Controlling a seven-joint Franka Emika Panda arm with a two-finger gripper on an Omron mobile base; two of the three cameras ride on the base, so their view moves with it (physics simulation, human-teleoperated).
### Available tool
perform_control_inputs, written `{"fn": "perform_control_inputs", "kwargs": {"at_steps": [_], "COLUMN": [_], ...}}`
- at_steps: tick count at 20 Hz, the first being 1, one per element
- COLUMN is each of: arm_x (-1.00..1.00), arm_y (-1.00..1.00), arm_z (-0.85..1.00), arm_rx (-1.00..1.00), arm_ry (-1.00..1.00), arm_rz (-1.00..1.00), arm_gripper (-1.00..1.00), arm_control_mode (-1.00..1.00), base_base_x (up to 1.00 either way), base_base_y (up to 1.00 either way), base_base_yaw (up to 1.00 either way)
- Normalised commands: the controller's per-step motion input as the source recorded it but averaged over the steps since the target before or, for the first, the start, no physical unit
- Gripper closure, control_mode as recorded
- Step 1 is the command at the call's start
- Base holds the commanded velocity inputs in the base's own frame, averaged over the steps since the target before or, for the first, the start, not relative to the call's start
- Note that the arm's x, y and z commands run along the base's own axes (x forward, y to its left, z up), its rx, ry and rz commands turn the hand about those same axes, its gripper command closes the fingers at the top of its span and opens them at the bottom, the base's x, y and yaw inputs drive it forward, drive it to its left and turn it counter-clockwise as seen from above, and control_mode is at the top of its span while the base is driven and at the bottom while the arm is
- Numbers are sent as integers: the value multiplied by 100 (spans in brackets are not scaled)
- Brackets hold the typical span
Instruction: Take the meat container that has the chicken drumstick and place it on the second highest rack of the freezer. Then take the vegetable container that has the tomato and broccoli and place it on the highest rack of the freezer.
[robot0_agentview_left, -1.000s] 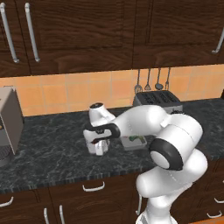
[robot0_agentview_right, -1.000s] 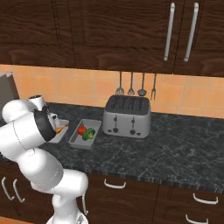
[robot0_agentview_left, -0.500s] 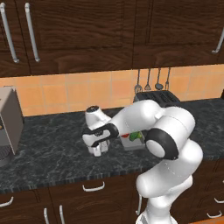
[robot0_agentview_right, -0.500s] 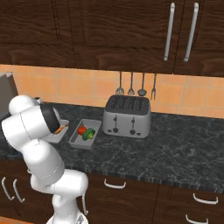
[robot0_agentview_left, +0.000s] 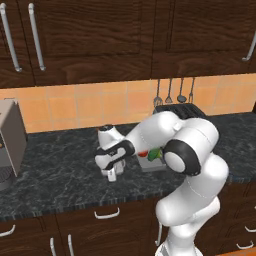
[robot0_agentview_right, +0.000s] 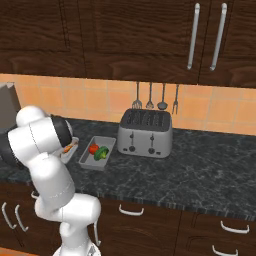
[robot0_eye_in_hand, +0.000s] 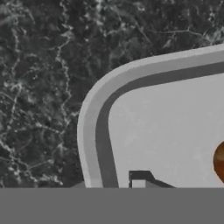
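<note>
Reaching low and left, my end effector (robot0_agentview_left: 112, 173) straddles the meat container (robot0_eye_in_hand: 166, 131) rim on the worktop (robot0_agentview_left: 60, 170); whether it's clenched, I cannot tell.

Counter (robot0_agentview_right: 200, 165): dark marbled stone, runs below orange tiled backsplash, above dark wood drawers. Silver toaster (robot0_agentview_right: 145, 132) stands at back, under hanging utensils. Vegetable container (robot0_agentview_right: 96, 152), grey tray, sits just left of toaster in right base view, apart from it. Meat container (robot0_eye_in_hand: 166, 127) lies further left, beside vegetable tray; pale rim and rounded corner rest flat on stone in hand view. Grey appliance (robot0_agentview_left: 11, 140) at far left end, possibly coffee machine.
</note>
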Motion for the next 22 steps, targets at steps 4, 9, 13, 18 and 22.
{"fn": "perform_control_inputs", "kwargs": {"at_steps": [4, 9, 13, 18, 22], "arm_x": [-41, -80, -81, -57, -21], "arm_y": [0, 0, -21, -38, -33], "arm_z": [19, 88, 100, 100, 82], "arm_rx": [0, 0, 0, 0, 1], "arm_ry": [-3, -14, -22, -20, -4], "arm_rz": [0, 3, 9, 7, 1], "arm_gripper": [100, 100, 100, 100, 100], "arm_control_mode": [-100, -100, -100, -100, -100], "base_base_x": [0, 0, 0, 0, 0], "base_base_y": [0, 0, 0, 0, 0], "base_base_yaw": [0, 0, 0, 0, 0]}}
